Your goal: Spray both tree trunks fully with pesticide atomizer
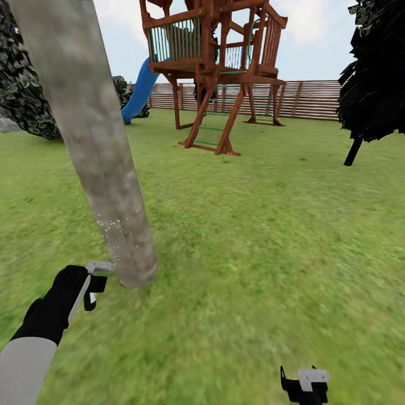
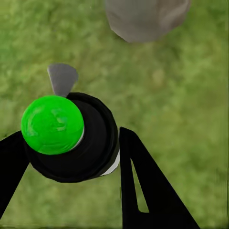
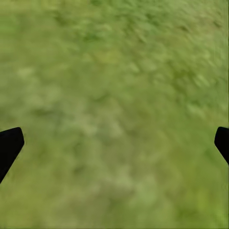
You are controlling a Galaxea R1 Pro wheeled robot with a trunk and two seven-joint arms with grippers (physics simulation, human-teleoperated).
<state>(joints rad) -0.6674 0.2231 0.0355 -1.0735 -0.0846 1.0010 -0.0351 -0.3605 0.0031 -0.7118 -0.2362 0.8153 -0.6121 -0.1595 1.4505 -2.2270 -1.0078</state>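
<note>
Spraying low, your left gripper (image 2: 71,157) has its fingers clamped around the pesticide atomizer (image 2: 71,138), nozzle pointing towards the tree trunk (image 1: 95,146) just beyond, white pesticide (image 1: 115,225) specking its base. Bare bark runs upward along the trunk; right gripper (image 1: 305,385) hangs spread and empty.

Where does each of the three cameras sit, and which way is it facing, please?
Head view: on the robot's head, looking forward and down over the lawn at the tree trunk and play tower; left hand and right hand show.
Left wrist view: on the left arm, looking along its fingers at the atomizer, with grass beyond.
Right wrist view: on the right arm, facing grass between fingertips.
Shared: the trunk base shows in head and left wrist views.
</note>
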